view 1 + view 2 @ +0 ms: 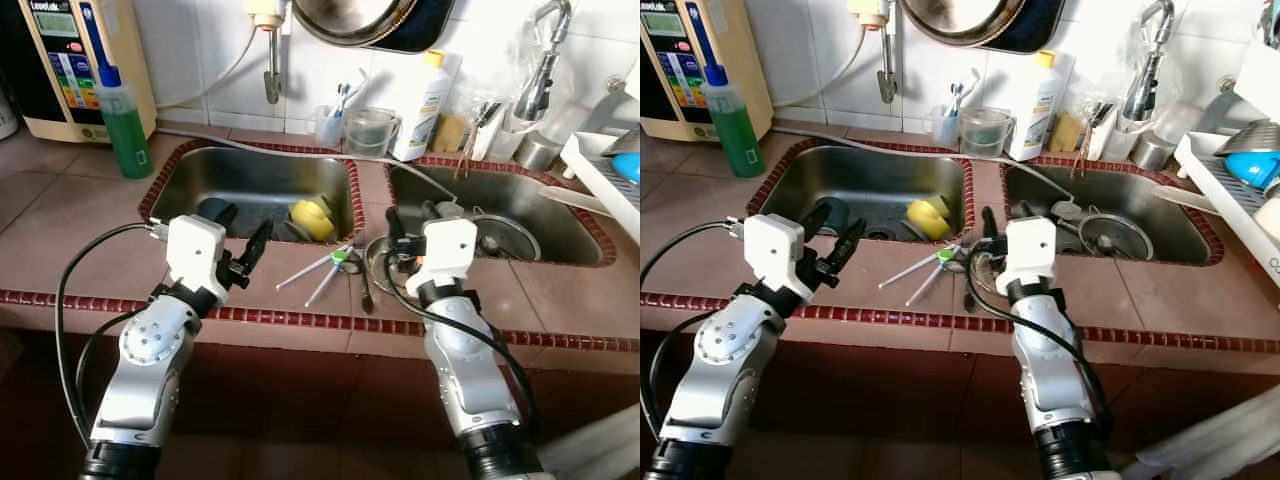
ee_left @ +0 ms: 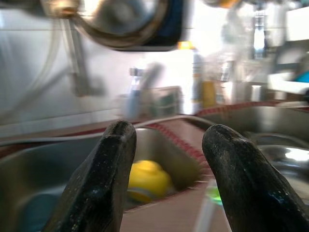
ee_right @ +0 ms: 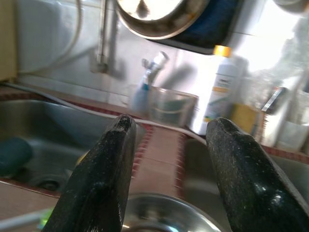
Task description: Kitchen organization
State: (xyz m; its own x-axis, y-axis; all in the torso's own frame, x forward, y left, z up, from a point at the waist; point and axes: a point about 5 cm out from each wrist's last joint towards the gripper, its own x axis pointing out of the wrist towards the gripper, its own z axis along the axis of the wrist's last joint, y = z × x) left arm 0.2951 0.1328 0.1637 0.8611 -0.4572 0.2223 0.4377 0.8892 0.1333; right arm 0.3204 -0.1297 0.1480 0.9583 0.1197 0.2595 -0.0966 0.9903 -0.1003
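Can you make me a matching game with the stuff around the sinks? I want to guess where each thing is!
Things:
1. yellow sponge
2. green bottle
3. white bottle
4. metal bowl

Places:
A. standing on the counter left of the sinks
B. by the wall between the two sinks
C. inside the left sink
D. on the counter at the right pincer

Pairs: 1-C, 2-A, 3-B, 4-D

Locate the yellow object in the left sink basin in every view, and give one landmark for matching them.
Left eye: yellow object at the left basin's right end.
Right eye: same spot.
Left wrist: blurred, partly behind a finger of the open left gripper.
Right wrist: cannot tell.
Shared landmark: white bottle at the wall.
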